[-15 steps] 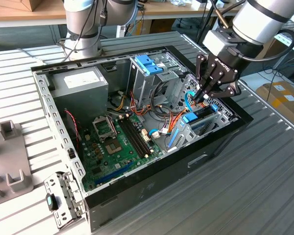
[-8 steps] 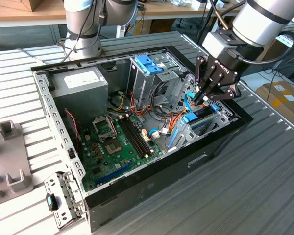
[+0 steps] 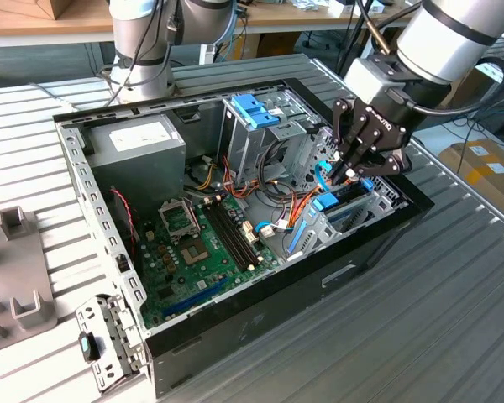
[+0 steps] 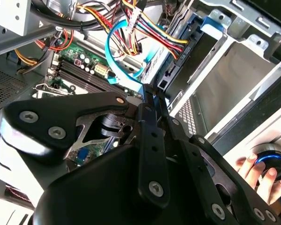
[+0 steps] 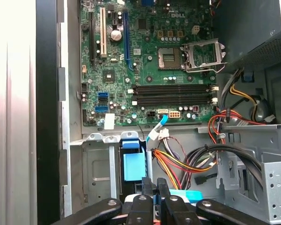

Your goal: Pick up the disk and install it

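We see the gripper lowered into the open computer case that lies on the ribbed metal worktop, over the drive bay at the case's corner toward the exterior view's right. The disk, dark with a bright blue carrier, sits on edge in that bay, directly under the jaws and just beside the green motherboard. In the exterior view the fingertips converge to a narrow point at the disk's upper edge; in the first wrist view the gripper has its two black fingers standing close together, closed on the end of the light-blue cable, with its blue showing just beside them. We judge the jaws drawn together on the cable's end, though the contact itself is partly hidden by the linkage. In the second wrist view the gripper points toward the blue-edged disk in its grey metal bay, beside a looping light-blue cable and bundled yellow, red and black wires. An upright metal cage with a blue handle stands farther inside the case from the disk, near the power supply. A hand rests on a round knob at the edge of the second wrist view.
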Robot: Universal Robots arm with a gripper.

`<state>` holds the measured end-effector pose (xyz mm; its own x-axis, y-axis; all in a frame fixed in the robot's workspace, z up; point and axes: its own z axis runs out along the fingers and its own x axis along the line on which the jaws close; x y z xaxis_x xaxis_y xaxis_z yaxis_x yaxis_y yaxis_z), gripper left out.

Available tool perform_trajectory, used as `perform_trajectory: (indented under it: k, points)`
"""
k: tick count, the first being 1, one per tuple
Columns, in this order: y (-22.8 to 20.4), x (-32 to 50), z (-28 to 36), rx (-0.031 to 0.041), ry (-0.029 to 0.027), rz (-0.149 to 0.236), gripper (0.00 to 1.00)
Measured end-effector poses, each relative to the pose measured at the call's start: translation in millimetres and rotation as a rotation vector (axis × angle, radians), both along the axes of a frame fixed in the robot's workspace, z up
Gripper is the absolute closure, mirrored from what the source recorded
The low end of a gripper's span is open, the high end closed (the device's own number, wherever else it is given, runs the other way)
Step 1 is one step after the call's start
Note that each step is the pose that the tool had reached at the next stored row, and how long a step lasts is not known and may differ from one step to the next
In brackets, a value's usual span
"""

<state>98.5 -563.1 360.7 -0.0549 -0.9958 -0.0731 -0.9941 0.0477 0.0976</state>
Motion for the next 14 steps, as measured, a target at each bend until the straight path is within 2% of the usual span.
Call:
perform_trajectory:
  k: [5, 9, 14]
  points:
    - [-4.3, -2.7, -0.1, 0.0010, 0.0000, 0.000, 0.84]
    - [-9.9, -5.6, -0.3, 0.0016, 0.0000, 0.000, 0.84]
    - [-14.8, -8.0, -0.6, 0.0019, 0.0000, 0.000, 0.84]
